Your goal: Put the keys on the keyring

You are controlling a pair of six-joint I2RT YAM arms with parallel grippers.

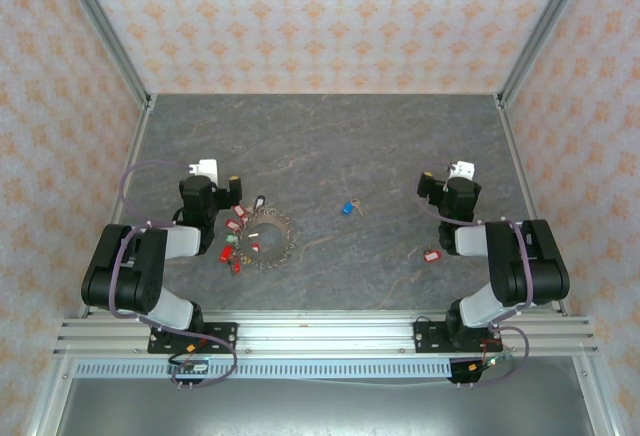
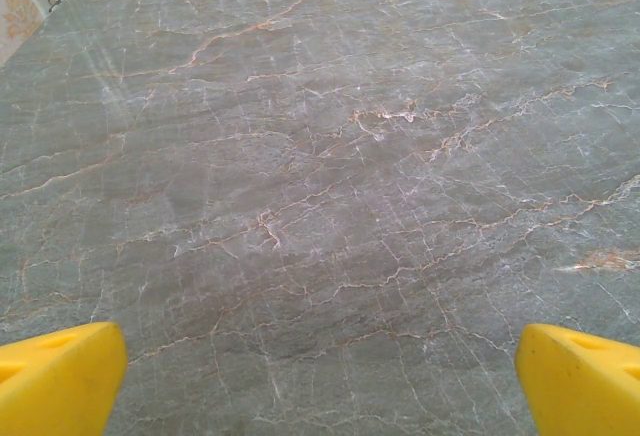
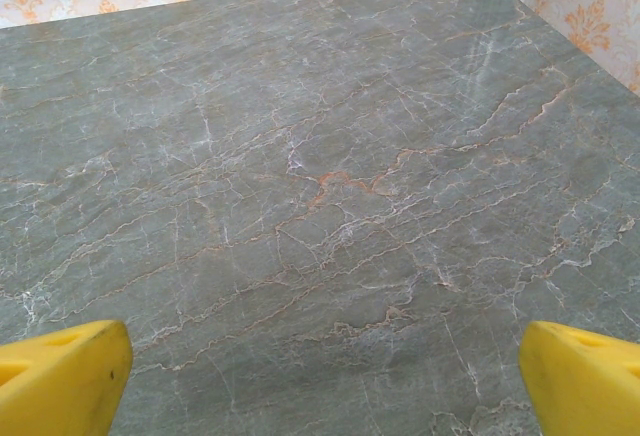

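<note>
One keyring (image 1: 270, 239) is lying on the grey marble-look tabletop (image 1: 400, 146), its rim fringed with small metal keys too fine to count. A cluster of red-tagged keys (image 1: 230, 246) is sitting just left of the keyring, at or against its rim. I'm counting about five red tags there, not sure. One black-tagged key (image 1: 259, 200) seems to be lying just behind the keyring. One blue-tagged key (image 1: 348, 208) is lying right of the keyring, apart from it. One lone red-tagged key (image 1: 432, 254) is lying well right of the keyring. The tags are too small to read any writing. I'm holding my left gripper (image 2: 320, 386) spread wide and grasping nothing, behind-left of the keyring, with its two yellow fingertips (image 2: 55, 376) framing bare tabletop. My right gripper (image 3: 320, 381) is gaping too, empty, well right of the keyring.
</note>
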